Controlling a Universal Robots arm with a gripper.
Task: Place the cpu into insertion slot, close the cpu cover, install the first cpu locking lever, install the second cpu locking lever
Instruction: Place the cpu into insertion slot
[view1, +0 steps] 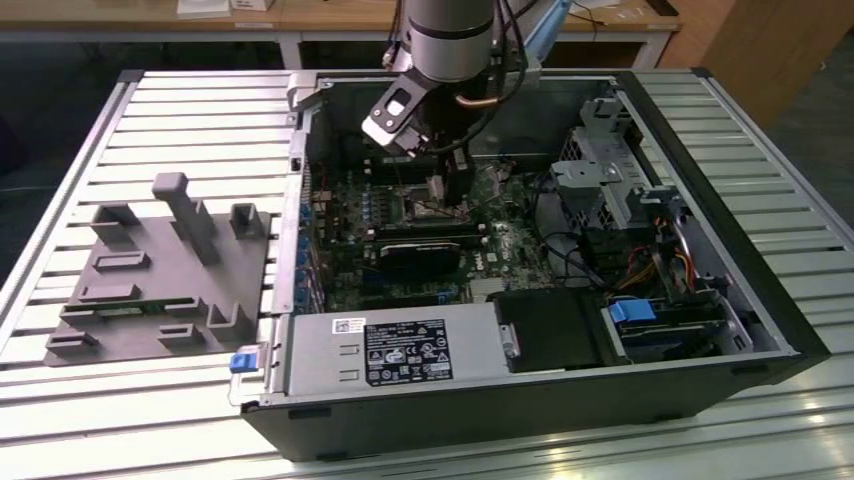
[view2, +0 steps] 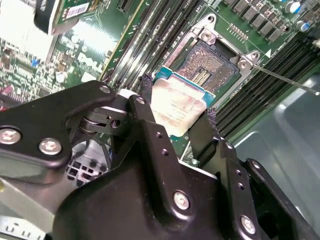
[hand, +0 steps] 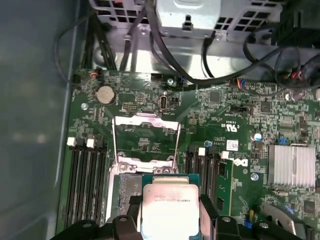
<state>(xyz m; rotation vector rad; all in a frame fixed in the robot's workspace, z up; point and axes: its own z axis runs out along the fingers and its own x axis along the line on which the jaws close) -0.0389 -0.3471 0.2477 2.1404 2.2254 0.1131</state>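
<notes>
Two black fingers (view2: 150, 125) of my gripper (view2: 177, 102) are clenched on opposite edges of the cpu (view2: 175, 110), its silvery top facing the camera in both wrist views. I find the chip held over the near edge of the insertion slot (view2: 210, 65), not seated. The dark socket centre lies exposed beyond it. Whether chip and socket touch, I cannot tell. The cpu cover (hand: 146, 127) stands swung open on the far side of the socket, and a thin locking lever (view2: 282, 80) juts free to one side. Rows of memory slots (hand: 85, 185) flank the socket on the green motherboard (hand: 225, 110). In the exterior view the arm (view1: 447, 40) reaches down into the open computer case (view1: 747, 300), which lies on a slatted table (view1: 134, 400); a grey fixture (view1: 160, 270) rests just beside the case at the exterior view's left
</notes>
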